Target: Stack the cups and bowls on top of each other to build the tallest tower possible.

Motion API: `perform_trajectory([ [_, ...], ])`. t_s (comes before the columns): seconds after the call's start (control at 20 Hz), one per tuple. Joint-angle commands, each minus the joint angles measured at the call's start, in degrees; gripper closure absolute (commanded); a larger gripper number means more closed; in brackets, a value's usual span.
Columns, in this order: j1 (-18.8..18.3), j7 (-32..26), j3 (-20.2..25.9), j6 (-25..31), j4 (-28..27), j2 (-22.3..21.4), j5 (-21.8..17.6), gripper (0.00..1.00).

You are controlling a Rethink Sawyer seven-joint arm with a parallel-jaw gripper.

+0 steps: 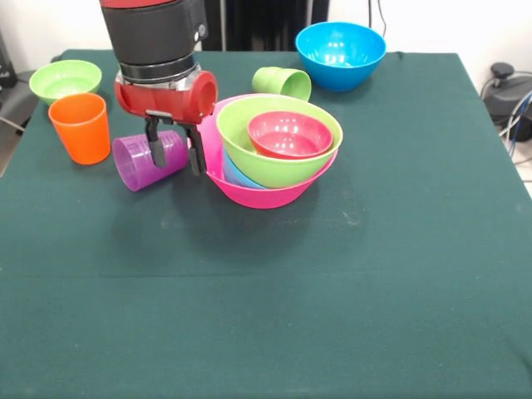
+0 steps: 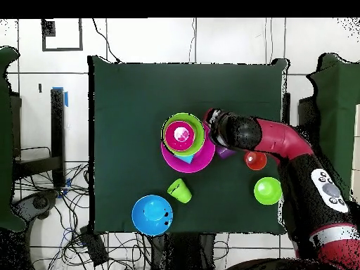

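The tower stands mid-table: a large pink bowl holds a light blue piece, a green bowl and a small red bowl. In the overhead view the pink bowl shows with the green bowl on it. A purple cup lies on its side just left of the tower. My gripper hangs over the cup's end nearest the tower, fingers apart, one finger in front of the cup and the other beside the pink bowl. The purple cup is only partly hidden by my gripper.
An orange cup stands upright at the left, with a small green bowl behind it. A light green cup lies on its side behind the tower. A blue bowl sits at the far edge.
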Motion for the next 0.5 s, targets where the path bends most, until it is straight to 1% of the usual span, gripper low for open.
perform_trajectory([
  [0.05,1.38,-15.00,1.56,10.32,-3.76,-2.74,-6.02,0.00],
  [0.2,2.24,-13.80,-1.52,11.78,-4.03,-6.77,-8.34,0.00],
  [0.3,2.15,-13.80,-2.29,12.36,-4.24,-8.58,-9.77,0.00],
  [0.5,2.40,-12.94,-3.22,13.17,-5.28,-10.70,-12.78,0.00],
])
